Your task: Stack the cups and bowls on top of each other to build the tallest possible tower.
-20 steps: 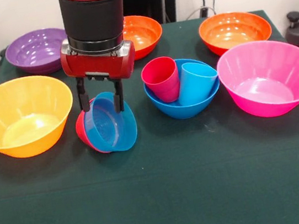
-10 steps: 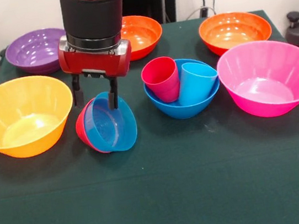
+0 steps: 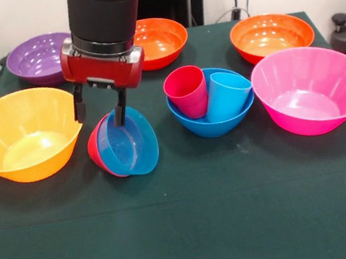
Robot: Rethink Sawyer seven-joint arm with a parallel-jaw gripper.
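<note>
Pincer (image 3: pixel 99 109) hangs from the red and black arm (image 3: pixel 103 33), jaws spread apart, nothing clamped between them. One finger (image 3: pixel 119 108) sits in front of the upper rim of the small blue bowl (image 3: pixel 127 142); contact there can't be confirmed. The other finger hangs just beside the rim of the big yellow-orange bowl (image 3: pixel 24 134), apart from it.

Small blue bowl is nested in the small red bowl (image 3: pixel 95 152), the pair tipped on its side on the green surface (image 3: pixel 193 223), opening facing the camera.

Mid-sized blue bowl (image 3: pixel 210 121) sits upright in the middle of the surface, holding two cups: crimson cup (image 3: pixel 186 91) and light blue cup (image 3: pixel 226 95), both leaning, touching each other.

Pink bowl (image 3: pixel 311 87) upright, just beside the mid-sized blue bowl. Purple bowl (image 3: pixel 42 59) at the far edge of the surface, partly behind the arm. One orange bowl (image 3: pixel 162 39) also far side, partly hidden by the arm; second orange bowl (image 3: pixel 271 35) behind the pink one. All bowls apart from the nested pair stand upright and separate.
</note>
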